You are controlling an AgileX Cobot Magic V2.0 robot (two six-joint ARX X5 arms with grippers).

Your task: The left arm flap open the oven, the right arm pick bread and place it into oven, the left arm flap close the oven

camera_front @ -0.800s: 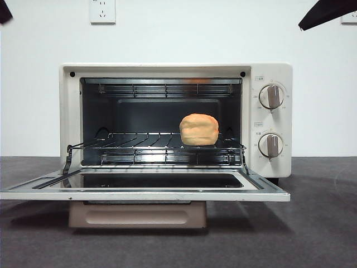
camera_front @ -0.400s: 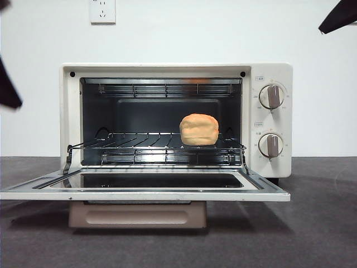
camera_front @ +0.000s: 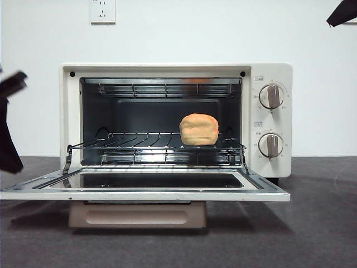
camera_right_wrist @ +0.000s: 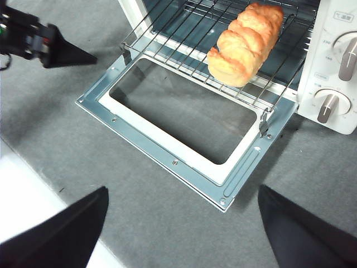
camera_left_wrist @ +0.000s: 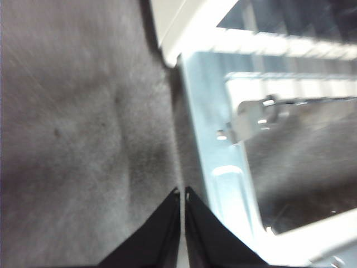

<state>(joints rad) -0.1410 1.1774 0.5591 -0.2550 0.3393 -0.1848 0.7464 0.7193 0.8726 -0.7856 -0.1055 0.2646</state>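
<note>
1. You are looking at the oven [camera_front: 175,120] with its door [camera_front: 145,188] lying flat open. The bread [camera_front: 199,129] is already sitting on the rack [camera_front: 156,142] inside the oven, toward the knob side, so only the closing is left.
2. Your left gripper [camera_left_wrist: 182,192] is hanging just beside the door's edge on the side away from the knobs, tip pointing down at the table [camera_left_wrist: 78,139]. Its jaws are pressed together to a single point and holding nothing.
3. Your right gripper [camera_right_wrist: 178,223] is waiting high above the door, well apart from the oven, with its jaws spread wide and empty. Leave it there.
4. To close well, you are probably best bringing the left tip under the door's front lip near the handle [camera_front: 137,215], not at the hinge.
5. Keep the jaws together so the wedge slides under cleanly, then lift in an arc toward the oven's face.
6. Push until the door is seating flush, and watch that the oven itself is not sliding backward.
</note>
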